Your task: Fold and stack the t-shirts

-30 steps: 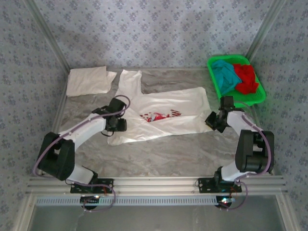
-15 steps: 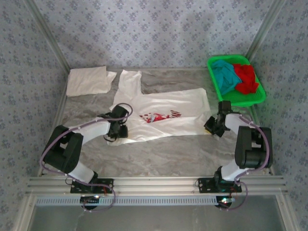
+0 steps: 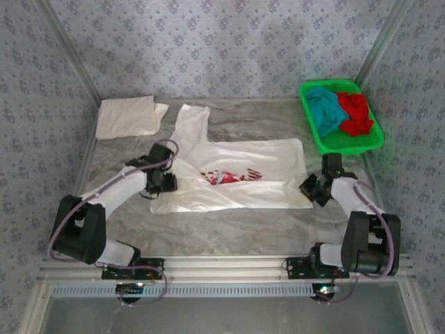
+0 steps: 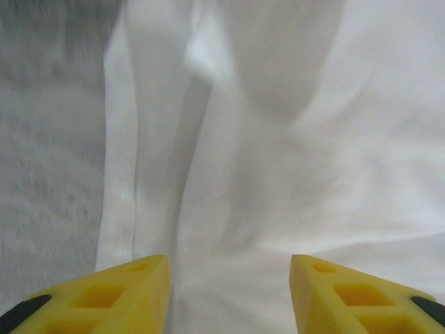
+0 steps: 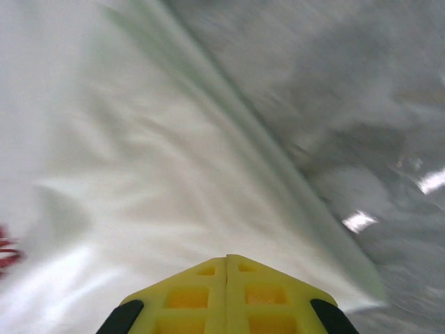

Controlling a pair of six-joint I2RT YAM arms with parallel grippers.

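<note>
Mid-desk: printed tee [image 3: 240, 170] spread flat | step: lengthwise fold, seemingly laid | left end effector [image 4: 229, 278] released over collar-side edge | right end effector [image 5: 226, 268] clenched at hem, hold unclear | next: pinch both ends, fold far side over lengthwise

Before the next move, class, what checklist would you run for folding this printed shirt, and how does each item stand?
1. Left gripper open over the left side of the printed shirt: ok.
2. Right gripper shut on the shirt's right hem: ok.
3. Shirt lying flat: not ok, creased near the left gripper.
4. Folded white shirt lies at the back left: ok.
5. Teal shirt and red shirt folded: not ok, heaped in the basket.
</note>
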